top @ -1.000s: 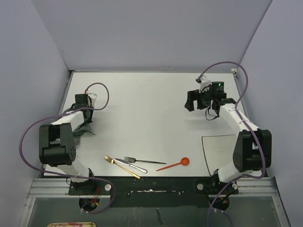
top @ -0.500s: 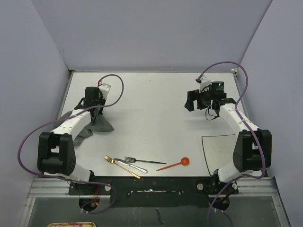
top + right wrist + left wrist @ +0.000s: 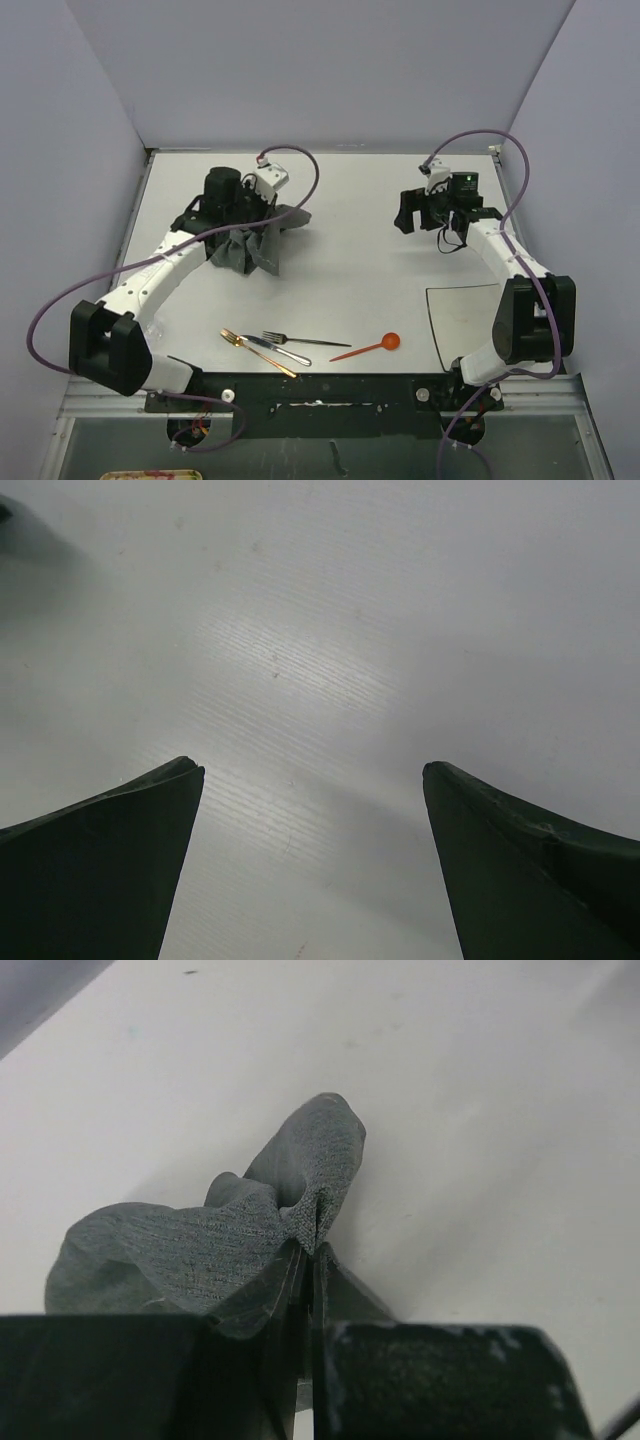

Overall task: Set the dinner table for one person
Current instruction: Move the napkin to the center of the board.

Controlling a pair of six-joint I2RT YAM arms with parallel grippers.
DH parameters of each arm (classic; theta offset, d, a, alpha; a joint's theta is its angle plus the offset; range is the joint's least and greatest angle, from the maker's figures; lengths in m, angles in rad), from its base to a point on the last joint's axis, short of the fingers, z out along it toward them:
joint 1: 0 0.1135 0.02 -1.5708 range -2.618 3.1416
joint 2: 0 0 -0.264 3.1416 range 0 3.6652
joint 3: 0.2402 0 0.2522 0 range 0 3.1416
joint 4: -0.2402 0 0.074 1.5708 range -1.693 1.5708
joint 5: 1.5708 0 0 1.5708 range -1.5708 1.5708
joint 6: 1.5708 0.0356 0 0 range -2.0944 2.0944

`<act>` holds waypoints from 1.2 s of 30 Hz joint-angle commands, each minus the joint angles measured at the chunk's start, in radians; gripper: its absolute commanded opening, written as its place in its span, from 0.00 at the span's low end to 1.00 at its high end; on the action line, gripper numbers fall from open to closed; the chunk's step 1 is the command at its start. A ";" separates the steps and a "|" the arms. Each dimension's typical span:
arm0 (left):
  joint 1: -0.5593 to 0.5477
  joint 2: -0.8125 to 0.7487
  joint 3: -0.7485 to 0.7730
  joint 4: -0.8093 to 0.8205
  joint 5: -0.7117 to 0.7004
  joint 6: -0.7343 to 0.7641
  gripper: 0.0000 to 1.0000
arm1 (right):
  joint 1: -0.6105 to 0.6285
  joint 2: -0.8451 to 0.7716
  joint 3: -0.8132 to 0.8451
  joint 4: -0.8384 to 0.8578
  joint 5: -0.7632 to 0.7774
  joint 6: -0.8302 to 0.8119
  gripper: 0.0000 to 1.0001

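The dinner table [image 3: 340, 270] is a large white tabletop. My left gripper [image 3: 264, 214] is shut on a dark grey cloth placemat [image 3: 245, 248], which hangs crumpled over the table's left half. In the left wrist view the jaws [image 3: 312, 1252] pinch a fold of the placemat [image 3: 190, 1240], and the cloth bunches ahead of them. My right gripper [image 3: 405, 214] is open and empty above the bare table at the far right. Its fingers [image 3: 120, 830] stand wide apart in the right wrist view [image 3: 310, 768].
A square off-white plate [image 3: 462, 318] lies at the near right, partly behind the right arm. Near the front edge lie a gold fork [image 3: 258, 352], a silver fork [image 3: 305, 341], another silver piece [image 3: 280, 350] and a red spoon [image 3: 368, 348]. Grey walls enclose three sides.
My left arm has swung from the table's left edge toward the far middle-left, carrying the placemat with it. The right arm has barely moved.
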 commanded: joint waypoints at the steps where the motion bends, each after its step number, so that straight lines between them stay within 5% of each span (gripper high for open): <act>1: -0.095 0.057 0.076 -0.049 0.217 -0.040 0.00 | -0.021 -0.057 0.038 0.029 0.004 0.005 0.97; 14: -0.246 0.072 -0.018 -0.061 0.268 0.007 0.00 | -0.032 -0.034 0.037 0.038 -0.040 0.023 0.97; 15: -0.248 0.055 -0.021 -0.061 0.261 0.020 0.05 | -0.031 -0.029 0.038 0.038 -0.046 0.023 0.97; 16: -0.249 0.041 -0.016 -0.081 0.256 0.036 0.20 | -0.031 -0.024 0.040 0.038 -0.055 0.023 0.97; 19: -0.248 0.042 0.012 -0.148 0.218 0.071 0.28 | -0.025 -0.010 0.048 0.035 -0.075 0.029 0.97; 28: -0.248 -0.021 -0.037 -0.166 0.108 0.114 0.92 | 0.049 0.066 0.090 0.011 -0.101 0.021 0.97; 32: -0.202 -0.045 -0.027 -0.194 0.006 0.127 0.96 | 0.089 0.089 0.117 -0.013 -0.095 0.002 0.96; 36: -0.104 -0.083 -0.083 -0.194 0.076 0.118 0.96 | 0.112 0.076 0.121 -0.019 -0.093 -0.005 0.96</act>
